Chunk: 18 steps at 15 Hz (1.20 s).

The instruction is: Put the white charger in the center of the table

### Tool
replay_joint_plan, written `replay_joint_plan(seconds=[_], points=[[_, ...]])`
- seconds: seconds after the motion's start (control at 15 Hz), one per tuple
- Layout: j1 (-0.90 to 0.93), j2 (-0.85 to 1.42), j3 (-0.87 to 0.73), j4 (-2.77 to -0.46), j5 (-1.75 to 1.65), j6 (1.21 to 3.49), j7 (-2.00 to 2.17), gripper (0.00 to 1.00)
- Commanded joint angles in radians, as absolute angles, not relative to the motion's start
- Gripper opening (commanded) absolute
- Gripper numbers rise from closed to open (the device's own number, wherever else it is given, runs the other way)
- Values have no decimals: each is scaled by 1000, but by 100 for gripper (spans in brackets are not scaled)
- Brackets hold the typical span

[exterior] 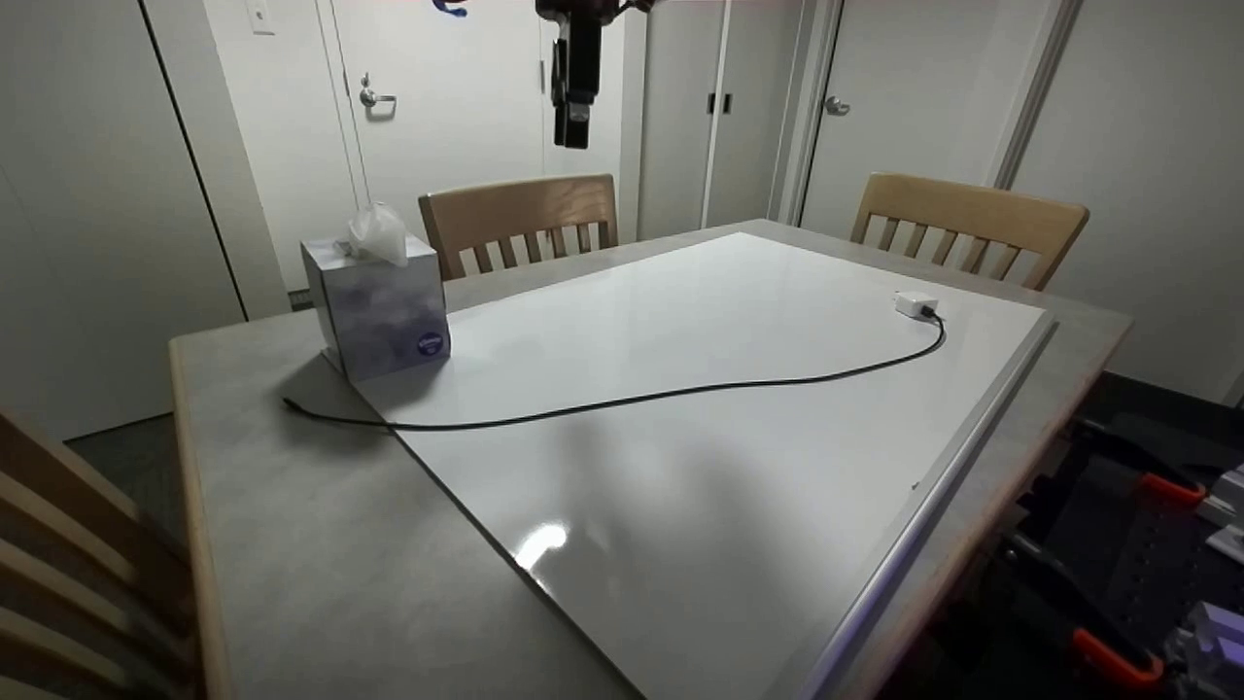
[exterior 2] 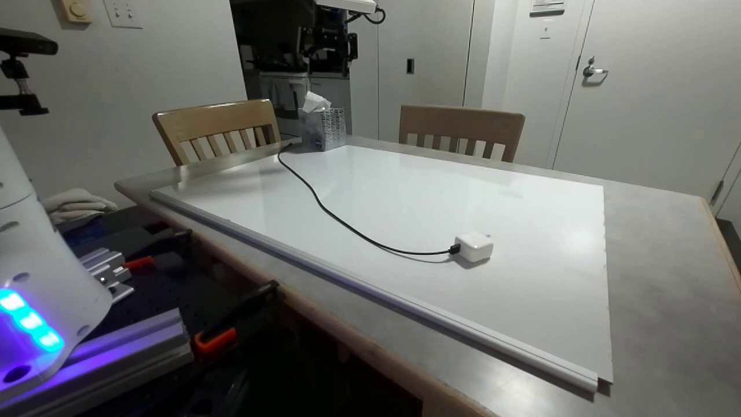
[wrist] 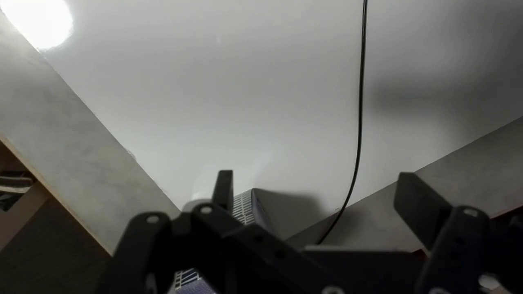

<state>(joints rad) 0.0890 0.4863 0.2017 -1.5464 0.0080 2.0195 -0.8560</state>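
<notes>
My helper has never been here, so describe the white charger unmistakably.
On the large pale grey table lies a glossy whiteboard, crossed by a long black cord. One cord end lies near the tissue box; the other plugs into the white charger, resting on the whiteboard. It is a small, plain white block, unlike the much bigger, purplish tissue box.

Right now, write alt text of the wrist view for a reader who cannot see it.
Open, empty end effector above a glossy white panel on a grey table; a thin black cord runs down the picture, visible between the spread fingers. Near the bottom, the end effector partly hides a patterned tissue box.
</notes>
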Motion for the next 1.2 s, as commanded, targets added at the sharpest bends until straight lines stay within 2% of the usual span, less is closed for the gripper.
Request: replay_joint_plan(seconds=[0.0, 0.53, 0.67, 0.73, 1.13], points=[[98, 501, 201, -1517, 0, 1996, -850, 100], [264, 679, 208, -1185, -47, 1561, -398, 100], [290, 725, 209, -1119, -66, 1523, -406, 100], [275, 659, 214, -1222, -52, 1583, -409, 100], [292, 710, 203, -1154, -55, 1560, -409, 100]])
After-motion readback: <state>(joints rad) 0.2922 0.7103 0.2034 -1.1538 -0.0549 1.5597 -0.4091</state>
